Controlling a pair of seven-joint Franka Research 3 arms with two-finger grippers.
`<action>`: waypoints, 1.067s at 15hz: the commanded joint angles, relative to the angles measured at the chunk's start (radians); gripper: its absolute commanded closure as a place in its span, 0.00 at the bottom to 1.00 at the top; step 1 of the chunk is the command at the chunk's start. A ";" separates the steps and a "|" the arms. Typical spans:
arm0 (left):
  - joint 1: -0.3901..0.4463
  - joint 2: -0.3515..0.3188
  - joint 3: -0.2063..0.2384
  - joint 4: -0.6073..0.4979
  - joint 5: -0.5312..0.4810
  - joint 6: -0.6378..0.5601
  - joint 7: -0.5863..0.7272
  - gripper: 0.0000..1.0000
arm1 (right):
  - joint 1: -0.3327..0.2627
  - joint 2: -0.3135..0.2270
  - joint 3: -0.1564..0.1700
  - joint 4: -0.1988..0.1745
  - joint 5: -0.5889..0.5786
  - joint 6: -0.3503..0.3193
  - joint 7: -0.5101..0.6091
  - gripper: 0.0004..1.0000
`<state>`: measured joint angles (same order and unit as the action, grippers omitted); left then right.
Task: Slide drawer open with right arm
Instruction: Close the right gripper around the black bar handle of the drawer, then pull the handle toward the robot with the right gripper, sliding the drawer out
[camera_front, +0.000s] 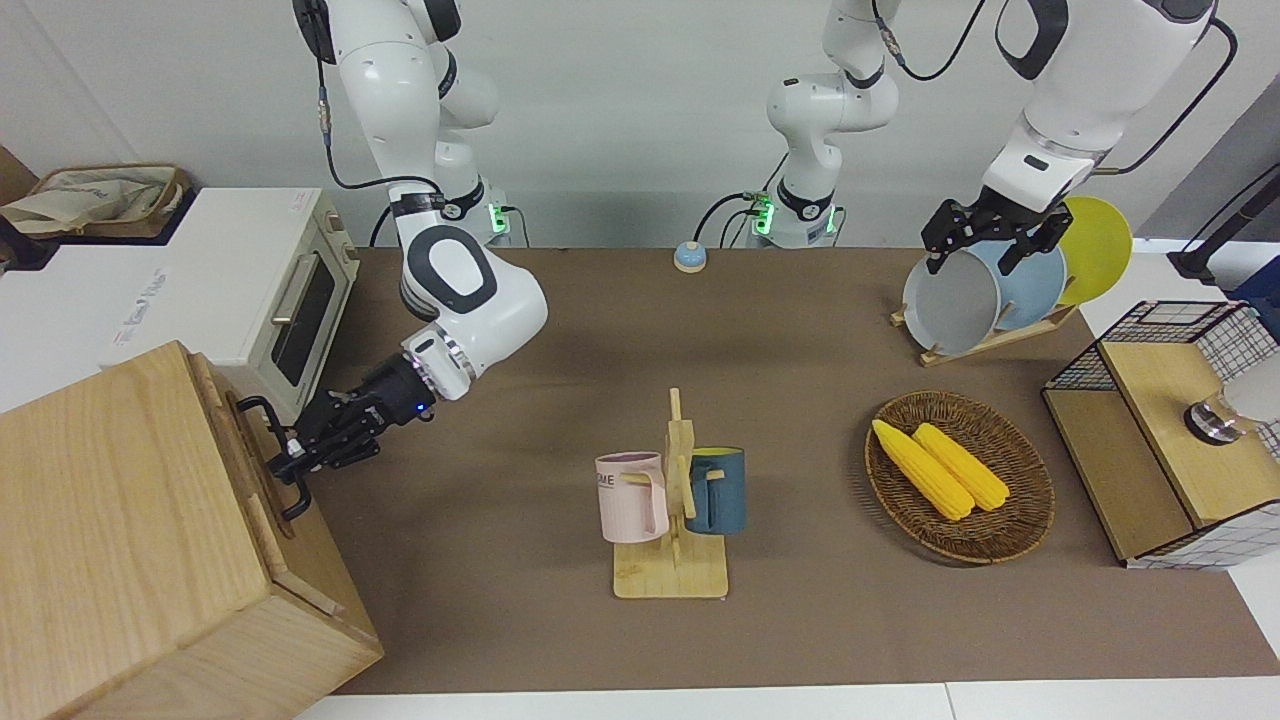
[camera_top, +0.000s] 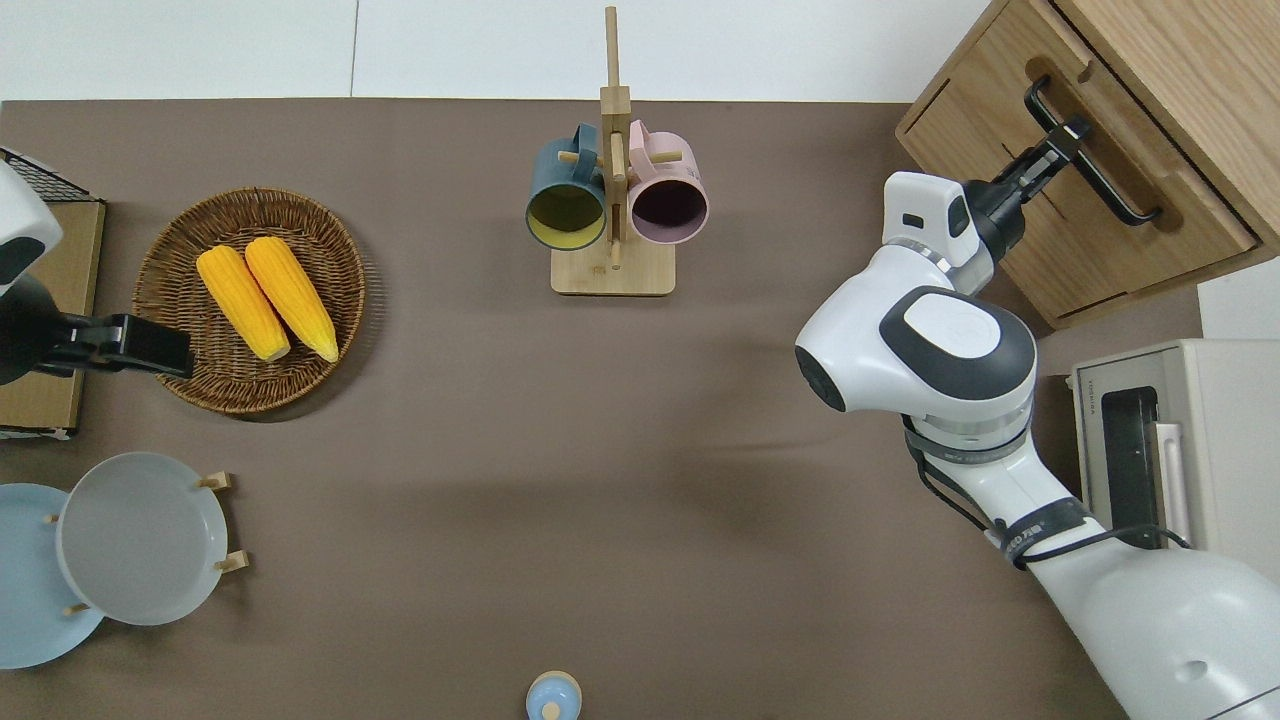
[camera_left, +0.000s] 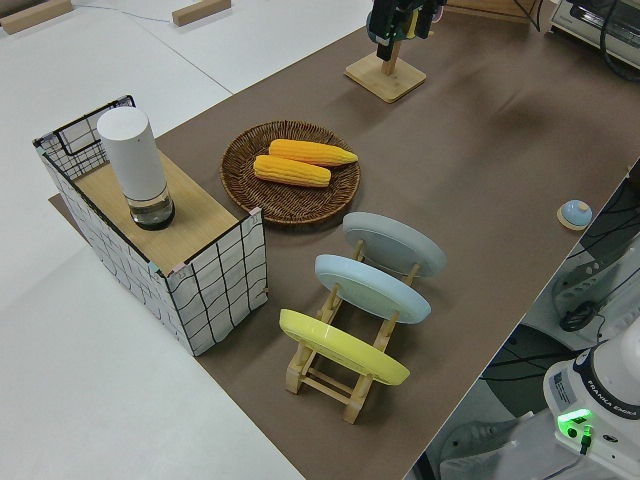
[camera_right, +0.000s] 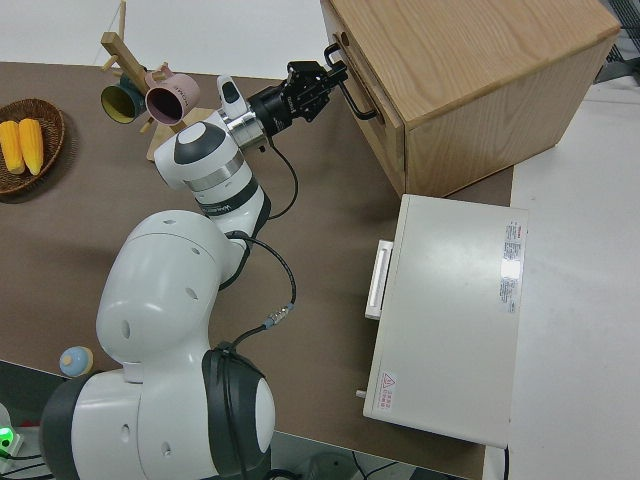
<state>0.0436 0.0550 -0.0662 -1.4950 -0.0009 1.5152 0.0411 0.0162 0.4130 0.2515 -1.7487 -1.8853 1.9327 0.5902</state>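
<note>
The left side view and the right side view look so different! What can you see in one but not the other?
Only the left side view shows the three plates on their rack and the white cylinder on the wire-mesh box. Only the right side view shows the right gripper at the drawer handle and the white toaster oven. Both show the corn basket and the mug stand.
</note>
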 joint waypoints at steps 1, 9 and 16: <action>-0.007 -0.004 0.000 0.010 0.018 -0.018 -0.010 0.01 | 0.007 0.007 0.003 0.012 -0.034 -0.006 -0.003 1.00; -0.007 -0.004 0.000 0.010 0.018 -0.018 -0.010 0.01 | 0.091 0.007 0.006 0.006 0.020 -0.133 -0.013 1.00; -0.007 -0.004 0.000 0.010 0.018 -0.018 -0.010 0.01 | 0.186 0.007 0.011 0.008 0.109 -0.242 -0.035 1.00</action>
<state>0.0436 0.0550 -0.0662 -1.4950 -0.0009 1.5152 0.0411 0.1624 0.4209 0.2554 -1.7602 -1.7882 1.7202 0.5931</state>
